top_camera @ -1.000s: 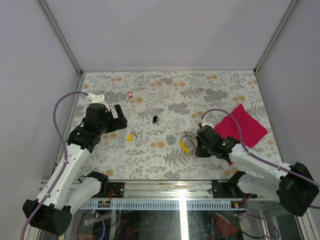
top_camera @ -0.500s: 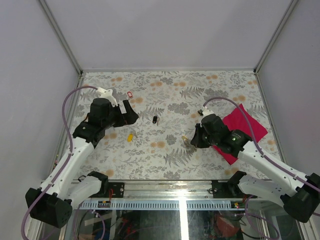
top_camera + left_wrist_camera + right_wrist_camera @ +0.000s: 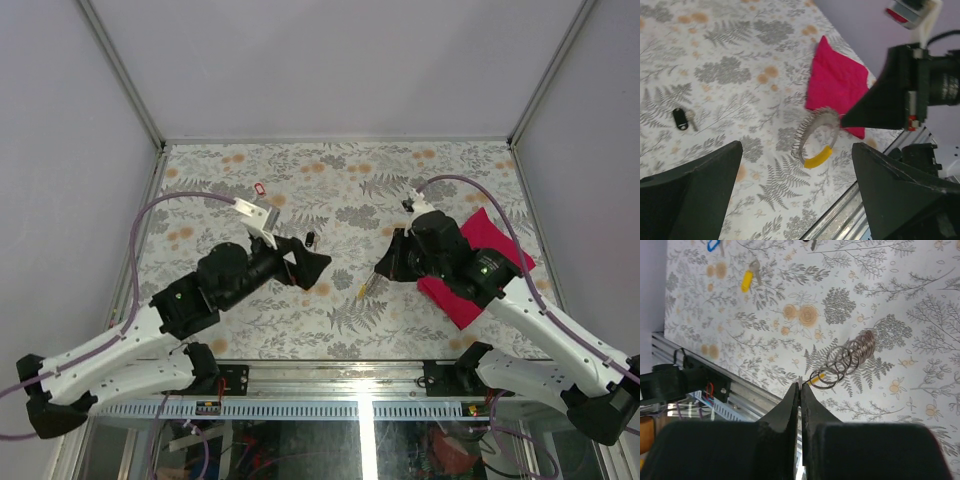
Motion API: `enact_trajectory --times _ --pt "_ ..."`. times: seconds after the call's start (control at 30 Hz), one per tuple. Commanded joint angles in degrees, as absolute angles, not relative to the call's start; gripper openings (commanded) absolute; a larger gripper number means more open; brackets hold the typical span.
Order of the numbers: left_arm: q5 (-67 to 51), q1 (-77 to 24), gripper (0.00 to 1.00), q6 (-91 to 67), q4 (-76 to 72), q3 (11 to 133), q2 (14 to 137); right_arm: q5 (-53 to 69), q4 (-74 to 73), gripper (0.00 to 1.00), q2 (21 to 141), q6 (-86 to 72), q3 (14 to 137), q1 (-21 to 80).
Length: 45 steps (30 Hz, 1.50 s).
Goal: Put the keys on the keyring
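- Over the bench [image 3: 440, 170], seen from overhead, the left gripper [image 3: 308, 267] had swung from the left side to centre, jaws released; the right gripper [image 3: 384, 266] pinched the keyring [image 3: 365, 288].
- Left wrist: the keyring [image 3: 815, 137] hung at the right gripper's [image 3: 880, 100] tip.
- Right wrist: jaws clenched on the keyring's [image 3: 847, 362] wire.

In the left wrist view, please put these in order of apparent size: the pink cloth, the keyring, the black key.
1. pink cloth, largest
2. keyring, clearly smaller
3. black key, smallest

The keyring may hang nearer the camera, but the differences are plain.
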<state>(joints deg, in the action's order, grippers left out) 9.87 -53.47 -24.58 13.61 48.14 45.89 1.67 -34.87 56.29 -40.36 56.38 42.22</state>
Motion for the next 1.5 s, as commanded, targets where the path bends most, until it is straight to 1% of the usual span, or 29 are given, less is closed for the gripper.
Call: enact_trajectory --times 0.0,0.07,0.13,0.27,0.43,0.63,0.9,1.1,1.37,1.47 --pt "24.33 -65.31 0.93 -19.38 2.40 47.61 49.31 5.30 -34.11 0.00 54.62 -42.41 60.95 42.19" --pt "27.91 -70.19 0.93 -14.70 0.46 47.39 51.56 6.66 -34.26 0.00 54.66 -42.16 62.10 42.19" --pt "29.20 -72.72 0.93 -10.27 -1.55 46.77 52.98 7.44 -35.02 0.00 54.75 -41.95 63.25 42.14" --pt "25.78 -73.89 0.93 -4.38 -8.09 43.98 52.99 7.51 -36.61 0.00 54.40 -42.15 65.34 42.19" --pt "23.89 -74.07 0.87 -0.44 -14.13 41.09 52.28 8.45 -36.50 0.00 53.41 -43.33 65.95 42.18" --pt "20.24 -74.04 0.80 2.58 -15.13 42.97 55.30 11.07 -34.97 0.00 53.08 -44.02 65.81 42.19" --pt "17.17 -74.09 0.74 4.90 -12.54 45.32 58.83 13.05 -34.63 0.00 52.87 -44.42 66.77 42.19" --pt "16.96 -74.08 0.60 5.43 -12.38 45.73 59.72 14.44 -34.41 0.00 52.57 -45.10 67.06 42.14" --pt "17.80 -74.05 0.58 6.50 -13.21 46.92 61.25 16.96 -33.72 0.00 52.30 -45.95 66.65 42.19" --pt "18.17 -74.04 0.55 6.85 -13.39 47.26 61.87 17.52 -33.45 0.00 52.07 -46.44 66.56 42.14"
